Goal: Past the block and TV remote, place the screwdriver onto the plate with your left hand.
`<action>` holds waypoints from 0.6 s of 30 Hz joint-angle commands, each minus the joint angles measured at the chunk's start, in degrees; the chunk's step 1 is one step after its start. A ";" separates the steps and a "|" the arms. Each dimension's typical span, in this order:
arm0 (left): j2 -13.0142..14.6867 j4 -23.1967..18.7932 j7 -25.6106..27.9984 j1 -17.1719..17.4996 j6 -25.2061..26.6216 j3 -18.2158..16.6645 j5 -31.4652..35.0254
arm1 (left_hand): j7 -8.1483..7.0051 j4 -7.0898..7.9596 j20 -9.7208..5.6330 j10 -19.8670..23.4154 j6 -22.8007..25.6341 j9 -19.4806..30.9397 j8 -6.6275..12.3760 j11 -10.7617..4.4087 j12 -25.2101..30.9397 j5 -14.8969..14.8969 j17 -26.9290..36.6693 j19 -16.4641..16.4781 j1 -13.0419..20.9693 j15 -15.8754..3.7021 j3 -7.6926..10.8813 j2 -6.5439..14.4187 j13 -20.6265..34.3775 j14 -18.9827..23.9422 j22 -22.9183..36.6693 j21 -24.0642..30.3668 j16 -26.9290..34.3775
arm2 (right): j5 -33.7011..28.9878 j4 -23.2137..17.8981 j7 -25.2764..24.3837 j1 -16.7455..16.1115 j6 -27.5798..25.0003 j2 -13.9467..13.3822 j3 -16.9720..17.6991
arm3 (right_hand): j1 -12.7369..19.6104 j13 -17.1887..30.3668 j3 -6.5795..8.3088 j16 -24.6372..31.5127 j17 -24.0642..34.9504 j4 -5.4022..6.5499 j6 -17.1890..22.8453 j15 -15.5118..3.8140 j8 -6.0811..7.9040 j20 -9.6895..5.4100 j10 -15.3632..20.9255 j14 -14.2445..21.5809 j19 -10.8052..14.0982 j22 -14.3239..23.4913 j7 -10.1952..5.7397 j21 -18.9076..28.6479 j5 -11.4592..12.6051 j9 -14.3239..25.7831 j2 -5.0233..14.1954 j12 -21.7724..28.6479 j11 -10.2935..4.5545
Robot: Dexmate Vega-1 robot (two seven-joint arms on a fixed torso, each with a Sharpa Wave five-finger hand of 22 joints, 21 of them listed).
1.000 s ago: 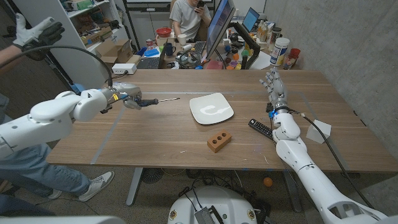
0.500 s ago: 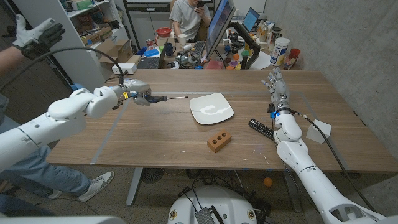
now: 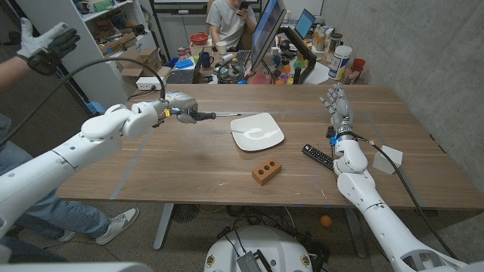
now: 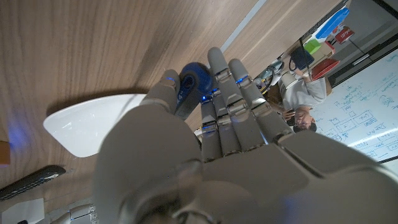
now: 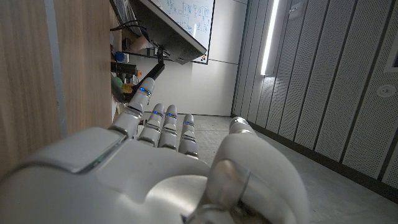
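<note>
1. Head view: carry step. The left hand (image 3: 175, 106) grips the screwdriver (image 3: 203, 115) above the table (image 3: 181, 162), shaft tip pointing right, just short of the plate (image 3: 257, 131) at its left edge. Block (image 3: 266, 171) sits near of the plate, TV remote (image 3: 317, 156) to its right. Next move, as judged: reach further right over the plate, lower, release. Right hand (image 3: 335, 103) stands idle at the far right, fingers apart, holding nothing.
2. Left wrist view: fingers (image 4: 231, 93) wrap the blue handle (image 4: 189, 81); plate beyond it.
3. Right wrist view: right hand empty, fingers extended.
</note>
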 commanded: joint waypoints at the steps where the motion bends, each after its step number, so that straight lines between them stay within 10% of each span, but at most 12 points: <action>1: -5.52 4.39 -0.66 -6.68 -6.47 4.75 3.73 | -8.89 0.85 -0.05 11.00 12.19 0.09 2.18 -10.84 -0.26 0.28 0.21 -0.19 3.38 -2.64 0.46 3.97 0.29 -2.26 0.14 -0.01 0.08 | 0.36 1.56 0.65 0.86 0.80 0.64 -0.07 | -0.46 0.11 0.29 0.04 -0.04 -0.34 0.45 -0.02 -0.04 -0.19 0.66 0.07 0.31 0.25 -0.10 -0.44 0.34 -0.01 0.05 -0.24 0.00; 18: -9.44 7.47 -3.45 -12.82 -10.76 9.15 10.78 | -9.00 0.85 -0.17 11.19 12.15 -0.07 2.29 -10.95 -0.60 0.29 0.18 -0.23 3.27 -2.59 0.27 4.08 0.58 -2.34 0.12 0.03 -0.07 | 1.04 2.89 1.20 1.16 1.36 0.90 0.42 | -0.59 0.13 0.29 0.06 -0.10 -0.41 0.44 -0.03 -0.09 -0.20 0.78 0.15 0.52 0.26 -0.12 -0.86 0.38 -0.01 0.11 -0.42 -0.08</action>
